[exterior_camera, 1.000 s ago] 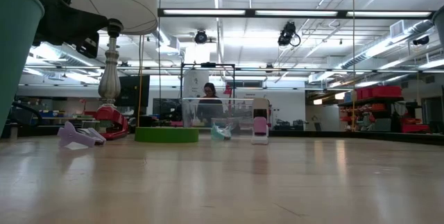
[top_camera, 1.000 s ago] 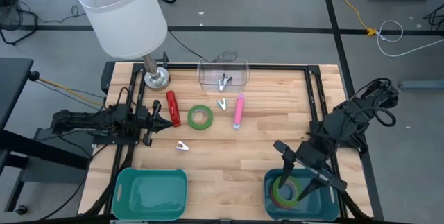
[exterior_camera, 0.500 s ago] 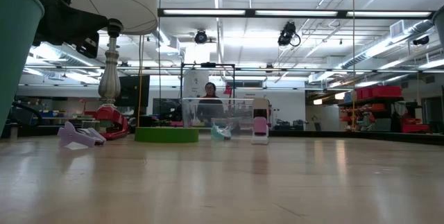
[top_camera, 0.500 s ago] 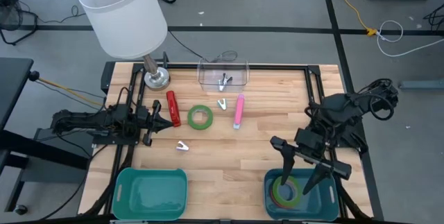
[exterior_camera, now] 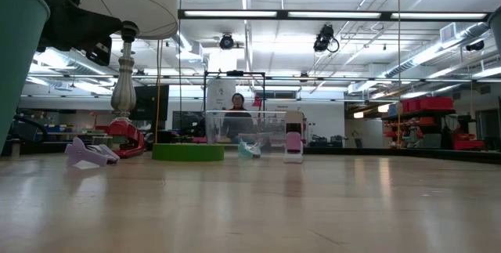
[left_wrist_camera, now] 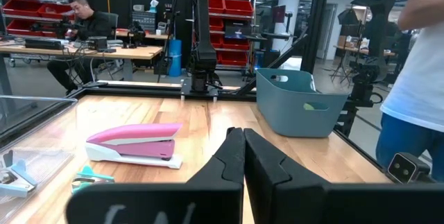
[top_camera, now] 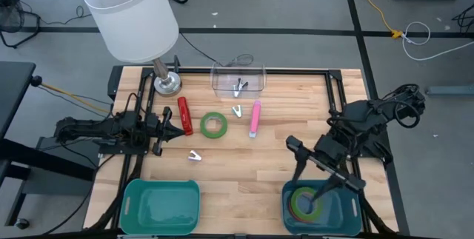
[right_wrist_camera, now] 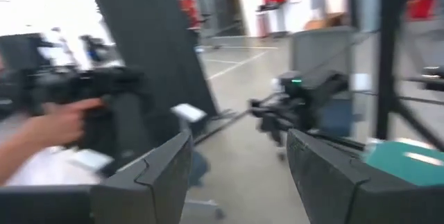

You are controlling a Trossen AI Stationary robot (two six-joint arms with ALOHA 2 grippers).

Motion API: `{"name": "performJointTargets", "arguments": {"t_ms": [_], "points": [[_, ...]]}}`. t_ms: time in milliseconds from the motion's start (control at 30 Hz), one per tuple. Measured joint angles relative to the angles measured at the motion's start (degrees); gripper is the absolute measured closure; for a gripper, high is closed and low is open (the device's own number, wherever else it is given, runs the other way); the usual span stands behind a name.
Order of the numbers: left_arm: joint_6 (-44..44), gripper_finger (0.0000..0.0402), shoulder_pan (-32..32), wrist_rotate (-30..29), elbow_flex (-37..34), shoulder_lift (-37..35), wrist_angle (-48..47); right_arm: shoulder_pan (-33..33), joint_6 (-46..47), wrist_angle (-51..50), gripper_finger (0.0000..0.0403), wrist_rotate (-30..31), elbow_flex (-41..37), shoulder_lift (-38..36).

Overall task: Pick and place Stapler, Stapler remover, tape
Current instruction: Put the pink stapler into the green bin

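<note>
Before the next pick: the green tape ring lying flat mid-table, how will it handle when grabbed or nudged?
The green tape ring lies flat on the wooden table, so it probably slides rather than rolls. Its low profile and open centre suggest pinching one wall. It looks stiff and light.

Green tape [top_camera: 214, 125] flat mid-table; pink stapler [top_camera: 255, 118] beside; two tapes [top_camera: 305, 202] binned.

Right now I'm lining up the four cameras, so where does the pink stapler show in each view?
High view: pink stapler, table centre, right of the green tape ring.
Low view, upright-looking, right of the clear box.
Left wrist view, lying flat.
Right wrist view: not in it.
Shared landmark: the clear box.
</note>
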Motion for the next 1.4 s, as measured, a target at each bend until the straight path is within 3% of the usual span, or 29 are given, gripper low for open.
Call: {"name": "performJointTargets", "arguments": {"t_ms": [433,567,1100,1400], "points": [[0.0,0.0399,0.0,0.0,0.0,0.0,0.0,-2.2,-9.6,-15.4,0.0168,31.1,0.0,0.0],[0.0,0.0399,0.0,0.0,0.0,0.0,0.0,-4.7,-10.6,-20.2,0.0168,37.0,0.0,0.0],[0.0,0.0399,0.0,0.0,0.0,0.0,0.0,-18.0,-8.9,-34.1,0.0168,38.7,-0.1,3.8],[0.0,0.0399,0.0,0.0,0.0,0.0,0.0,-22.5,-25.1,-35.1,0.0168,38.4,-0.1,8.5]]}}
